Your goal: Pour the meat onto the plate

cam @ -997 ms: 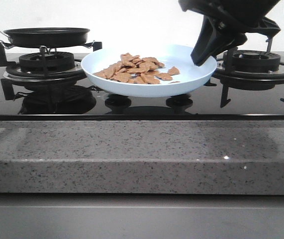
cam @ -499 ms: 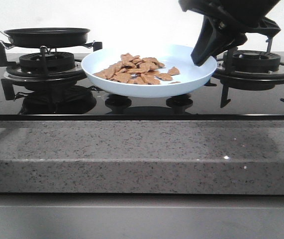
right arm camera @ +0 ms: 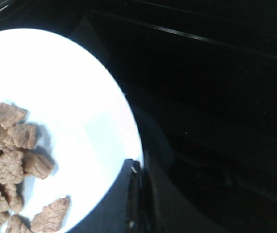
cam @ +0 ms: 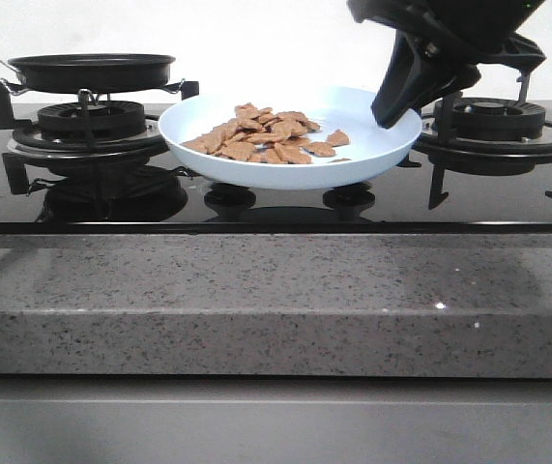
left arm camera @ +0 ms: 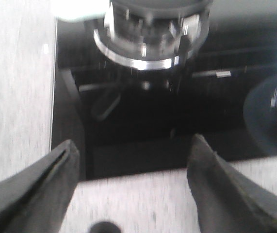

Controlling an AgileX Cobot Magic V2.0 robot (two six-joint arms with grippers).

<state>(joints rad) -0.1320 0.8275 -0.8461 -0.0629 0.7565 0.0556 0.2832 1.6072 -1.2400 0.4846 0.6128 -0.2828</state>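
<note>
The pale light-blue plate (cam: 377,145) sits level over the middle of the black hob, and I cannot tell whether it touches the glass. The meat (cam: 261,135), a heap of small orange-brown pieces, lies on the plate's left half. My right gripper (cam: 392,114) is shut on the plate's right rim. In the right wrist view the plate (right arm camera: 80,92) and the meat (right arm camera: 12,150) show beside the closed right gripper (right arm camera: 139,187). My left gripper (left arm camera: 133,145) is open and empty over the hob's front edge, and is out of the front view.
A black frying pan (cam: 92,70) with a pale handle stands on the left burner. The right burner (cam: 498,121) is behind my right arm. Two knobs (cam: 229,196) sit under the plate. The speckled grey counter (cam: 276,290) runs along the front.
</note>
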